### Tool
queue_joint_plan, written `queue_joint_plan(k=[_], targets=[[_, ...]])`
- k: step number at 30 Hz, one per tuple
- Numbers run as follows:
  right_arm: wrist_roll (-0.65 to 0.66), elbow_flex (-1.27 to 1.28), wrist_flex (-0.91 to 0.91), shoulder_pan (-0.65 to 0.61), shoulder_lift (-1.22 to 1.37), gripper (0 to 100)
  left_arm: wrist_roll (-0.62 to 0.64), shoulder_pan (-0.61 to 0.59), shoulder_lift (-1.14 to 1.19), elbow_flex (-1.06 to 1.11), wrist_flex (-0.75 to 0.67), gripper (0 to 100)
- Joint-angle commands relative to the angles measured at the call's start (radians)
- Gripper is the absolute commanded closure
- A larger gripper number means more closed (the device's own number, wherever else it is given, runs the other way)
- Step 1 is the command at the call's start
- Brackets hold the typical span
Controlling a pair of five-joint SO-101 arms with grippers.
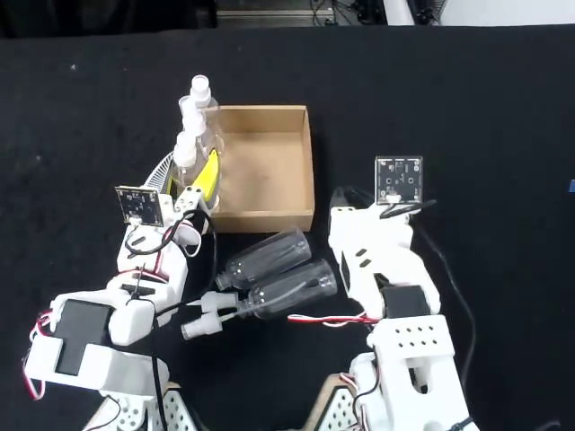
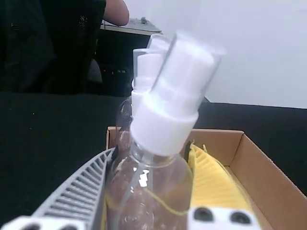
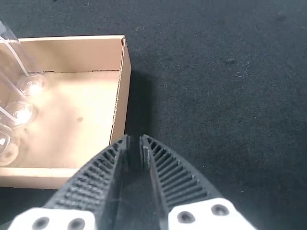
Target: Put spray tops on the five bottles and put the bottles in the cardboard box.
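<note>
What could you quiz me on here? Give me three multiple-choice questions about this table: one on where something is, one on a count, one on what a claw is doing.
1. Where do the two lying bottles rest?
A on the black table, in front of the cardboard box
B inside the box
C on top of an arm

2. How many bottles stand upright?
A one
B five
C three

3. What is the left claw doing?
A hanging open and empty
B gripping an upright bottle
C pinching the box wall

Answers:
1 A: both lie on their sides on the table, short of the box's front wall.
2 C: three white spray tops rise at the box's left side.
3 B: the left wrist view shows its fingers pressed against the bottle's sides.
</note>
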Motion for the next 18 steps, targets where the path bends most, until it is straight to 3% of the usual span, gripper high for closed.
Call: queue_joint_plan(k=[1, 5, 18], targets=[[0.0, -0.012, -0.026, 0.018, -0.035, 97.8, -0.002, -0.007, -0.005, -0.007, -0.023, 81], [0.0, -0.012, -0.026, 0.018, -0.035, 97.8, 0.0, -0.01, -0.005, -0.004, -0.023, 72], [0.0, -0.012, -0.028, 0.018, -0.035, 97.8, -0.009, -0.012, -0.012, 0.019, -0.023, 72]])
